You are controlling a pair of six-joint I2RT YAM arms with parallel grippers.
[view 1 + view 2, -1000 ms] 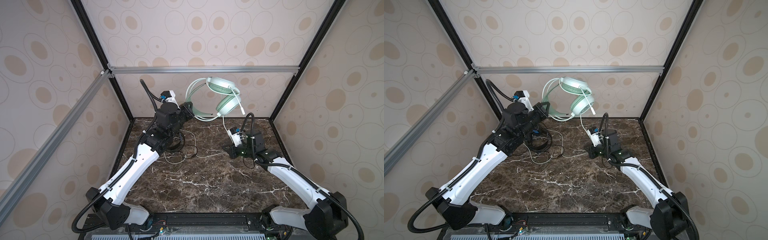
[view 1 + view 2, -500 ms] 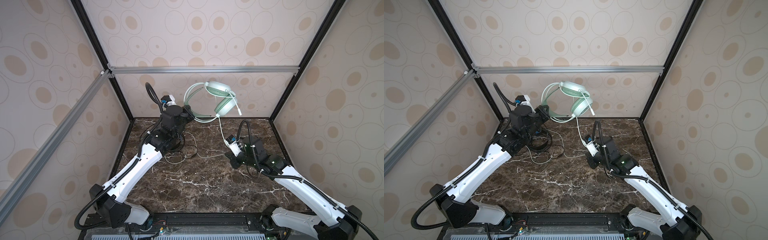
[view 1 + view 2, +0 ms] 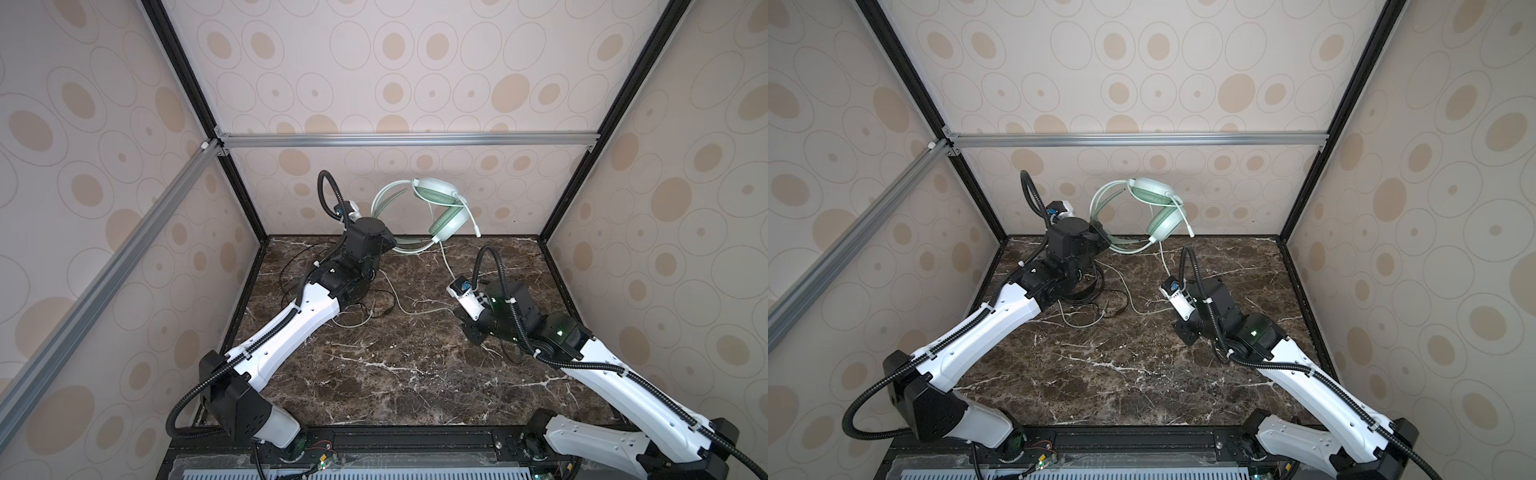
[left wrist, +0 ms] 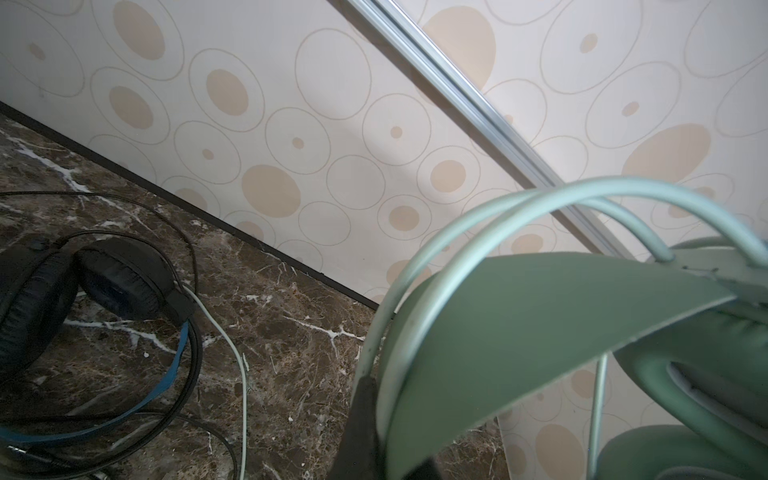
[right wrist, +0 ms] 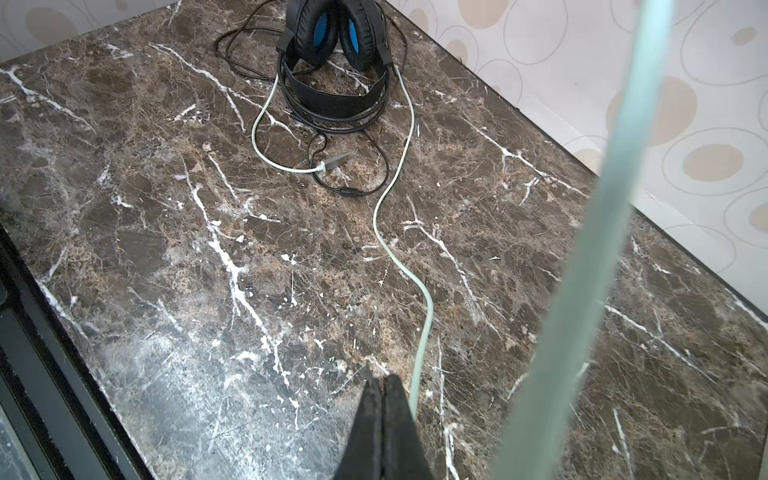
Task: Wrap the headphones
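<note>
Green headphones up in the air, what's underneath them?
Under the green headphones: bare marble table and their pale cord, dropping to the right fingers. The black headphones lie aside, mostly covered by the left arm in both top views.

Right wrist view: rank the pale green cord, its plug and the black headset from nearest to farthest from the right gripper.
1. pale green cord, running right up to the right gripper.
2. plug, midway across the marble tabletop.
3. black headset, at its far end.
</note>
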